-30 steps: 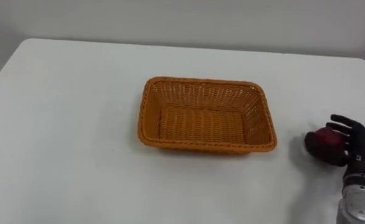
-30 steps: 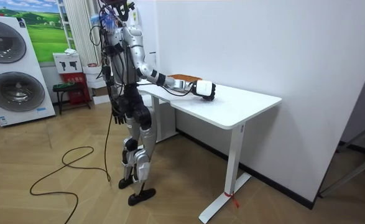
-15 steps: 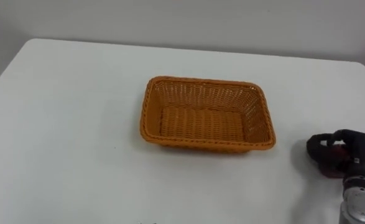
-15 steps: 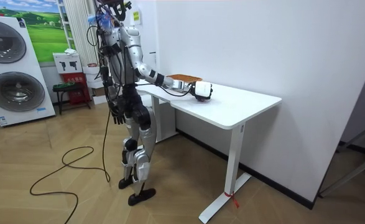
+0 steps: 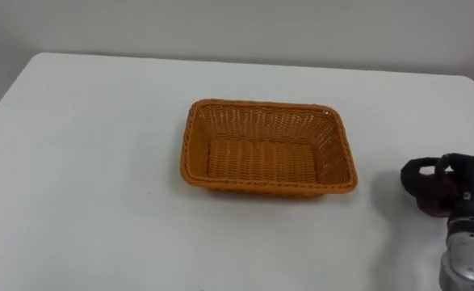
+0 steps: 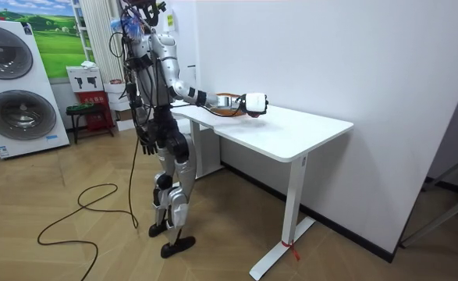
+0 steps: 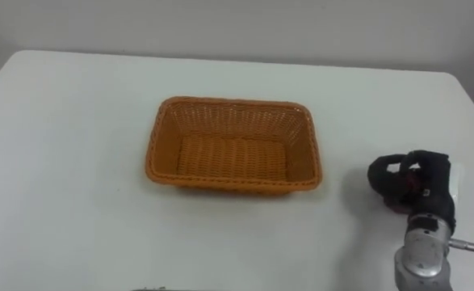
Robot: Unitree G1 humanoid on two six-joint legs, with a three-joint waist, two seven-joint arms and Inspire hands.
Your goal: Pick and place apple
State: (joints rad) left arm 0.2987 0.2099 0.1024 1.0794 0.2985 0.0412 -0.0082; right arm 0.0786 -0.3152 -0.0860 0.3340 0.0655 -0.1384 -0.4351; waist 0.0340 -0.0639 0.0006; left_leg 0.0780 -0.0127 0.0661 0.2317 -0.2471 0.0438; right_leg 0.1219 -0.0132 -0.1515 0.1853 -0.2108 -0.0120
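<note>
Your right hand (image 5: 460,186) has now curled round the apple (image 5: 430,198), right of the basket (image 5: 266,188), and seems to be lifting it off the tabletop (image 5: 83,162). Grasp made, so carry it across. Left hand (image 6: 145,145) hangs by your side.

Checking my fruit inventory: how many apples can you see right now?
1. The apple is gripped in the right robot hand, right of the basket, whose inside holds none.

Soft, even light lies bright on the white table (image 5: 83,162) without glare, so the basket (image 5: 267,148) throws only a faint shadow along its near rim and the right hand (image 5: 455,190) a pale grey one beside it.
</note>
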